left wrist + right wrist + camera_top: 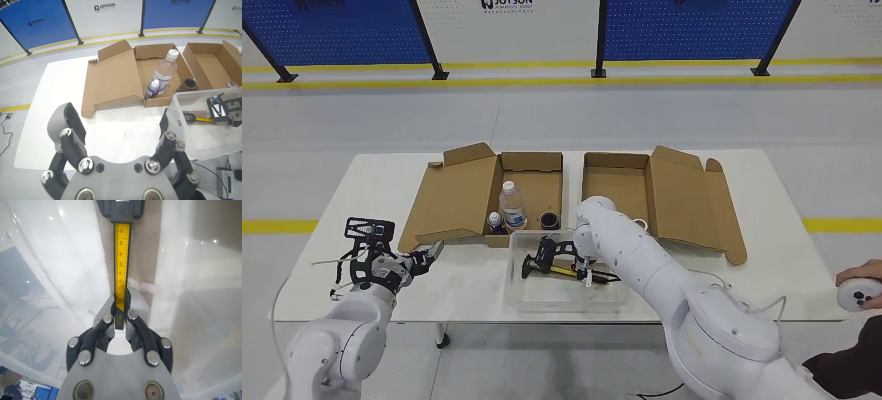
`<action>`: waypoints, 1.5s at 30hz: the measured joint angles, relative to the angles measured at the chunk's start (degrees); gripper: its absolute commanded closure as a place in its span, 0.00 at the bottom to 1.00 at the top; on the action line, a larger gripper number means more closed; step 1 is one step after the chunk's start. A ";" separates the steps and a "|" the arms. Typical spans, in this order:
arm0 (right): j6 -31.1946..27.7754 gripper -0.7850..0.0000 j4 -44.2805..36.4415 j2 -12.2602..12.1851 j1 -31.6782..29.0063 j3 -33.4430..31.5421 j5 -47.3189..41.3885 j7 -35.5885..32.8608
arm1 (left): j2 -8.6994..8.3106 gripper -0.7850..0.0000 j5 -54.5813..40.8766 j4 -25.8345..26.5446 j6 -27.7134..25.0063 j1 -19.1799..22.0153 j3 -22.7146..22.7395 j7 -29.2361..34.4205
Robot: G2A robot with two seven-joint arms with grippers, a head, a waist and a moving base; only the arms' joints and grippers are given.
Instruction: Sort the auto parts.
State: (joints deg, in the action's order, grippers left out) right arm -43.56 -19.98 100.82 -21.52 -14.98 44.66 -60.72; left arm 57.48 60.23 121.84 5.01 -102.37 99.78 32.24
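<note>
Counter [472, 280]: white, with two open cardboard boxes side by side at the far edge and a clear bin in front of them at the near middle.
Left box [532, 160]: lid thrown back to the left, and three things are seen inside, all crowded at its near end.
Right box [614, 160]: lid thrown back to the right; a small pale ring-like item [229, 83] is made out at its near edge, too small to be named.
Bin [532, 295]: clear plastic, just near of both boxes, and the action is centred here!
Bottle [511, 205]: clear with a white cap, stood upright in the left box.
Caliper [121, 262]: black-headed with a yellow scale, laid lengthways inside the bin; whether it is off the bin floor cannot be told.
Spray can [496, 222]: small, upright, tucked just beside the bottle at the box's near left corner.
Black cylinder [549, 220]: stood upright at the near right corner of the left box.
Right pincer [121, 302]: closed tight, with the tail end of the caliper's scale clamped between its pads, down inside the bin.
Left pincer [119, 121]: spread wide with nothing held, parked over the counter's near left, well apart from the bin.
Progress: the sorting is judged to be well along, since three items are boxed on the left. The gripped caliper looks to be the last thing in the bin, so a lift and a drop into a box are left.
</note>
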 measured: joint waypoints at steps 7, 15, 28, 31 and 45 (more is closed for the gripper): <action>0.34 0.98 -1.09 -0.84 0.07 0.00 -0.16 -0.33 | 0.00 0.00 0.00 0.00 0.00 0.00 0.00 0.00; 0.34 0.64 -3.39 -2.02 -0.34 2.09 -0.92 -0.34 | 0.00 0.00 0.00 0.00 0.00 0.00 0.00 0.00; 3.78 0.53 -10.72 -3.77 2.27 1.82 -3.41 -1.13 | 0.00 0.00 0.00 0.00 0.00 0.00 0.00 0.00; 5.26 0.53 -12.86 -3.98 2.05 1.59 -2.08 0.62 | 0.00 0.00 0.00 0.00 0.00 0.00 0.00 0.00; 10.64 0.54 -13.12 -1.84 -0.54 2.14 3.41 7.09 | 0.00 0.00 0.00 0.00 0.00 0.00 0.00 0.00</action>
State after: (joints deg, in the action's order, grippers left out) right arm -32.92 -33.11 98.99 -22.06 -12.85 48.07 -53.64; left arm 57.48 60.23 121.84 5.01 -102.37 99.78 32.24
